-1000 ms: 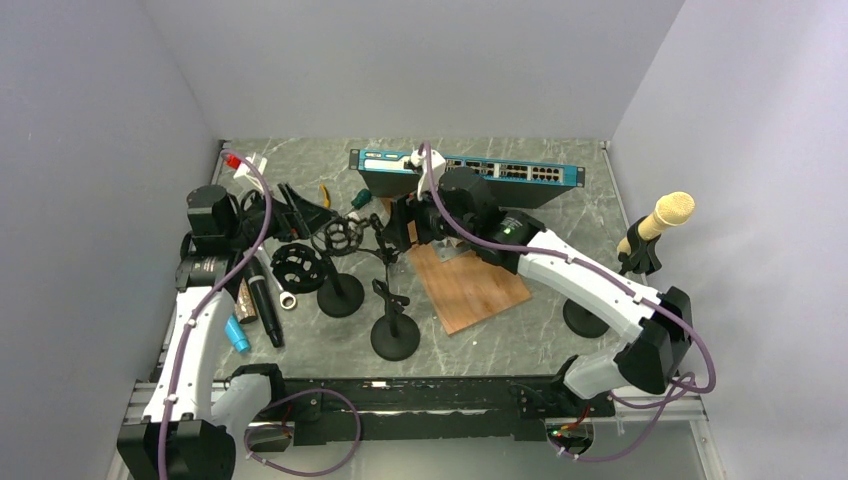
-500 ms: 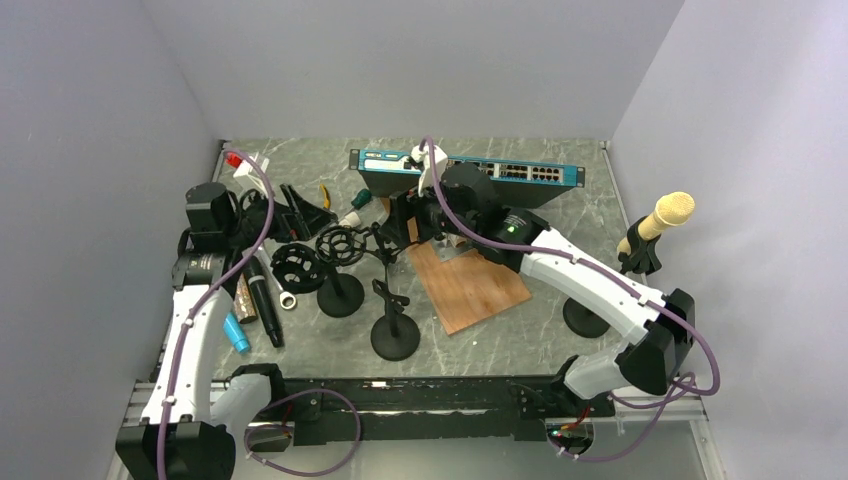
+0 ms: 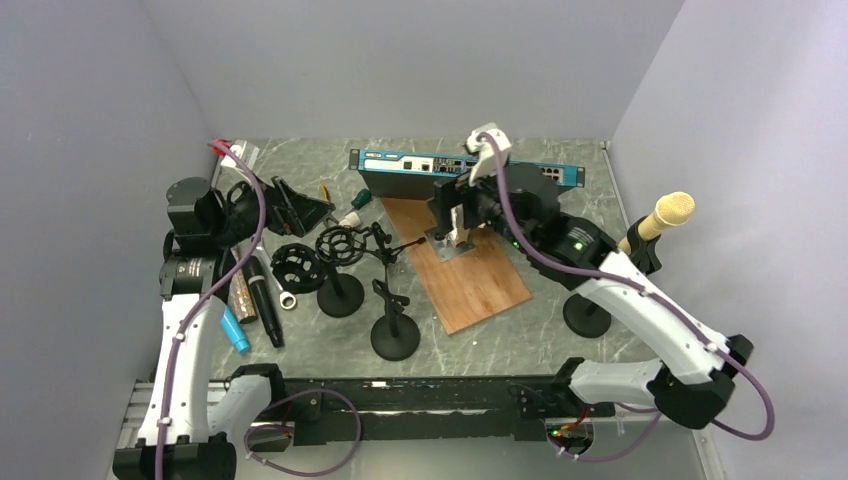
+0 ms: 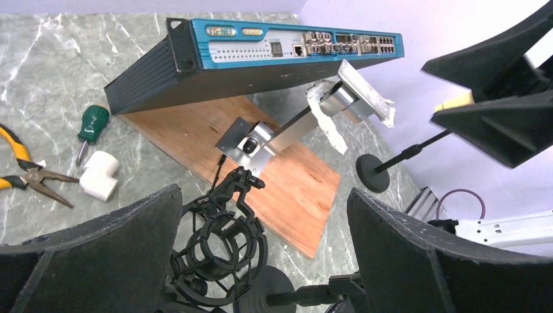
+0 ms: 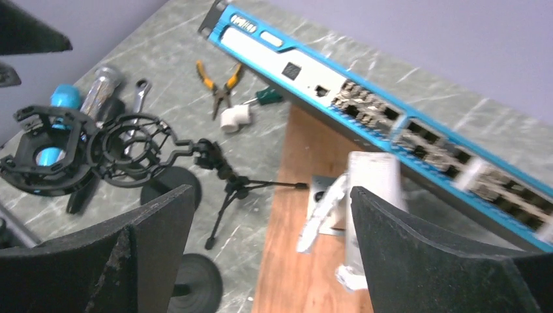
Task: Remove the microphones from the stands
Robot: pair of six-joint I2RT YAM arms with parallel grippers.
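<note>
Microphone [image 3: 668,212] with the yellow head is sitting upright in its stand [image 3: 579,320] at the right edge of the top view. Left gripper [image 4: 264,195] and right gripper [image 5: 274,190] are both gaping wide, gripping nothing, well apart from it.

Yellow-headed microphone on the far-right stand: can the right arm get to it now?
Probably yes. The microphone sticks up from its stand with nothing around its head, and the right gripper hangs over the wooden board, jaws open and empty. The nearby side wall may cramp the approach.
</note>
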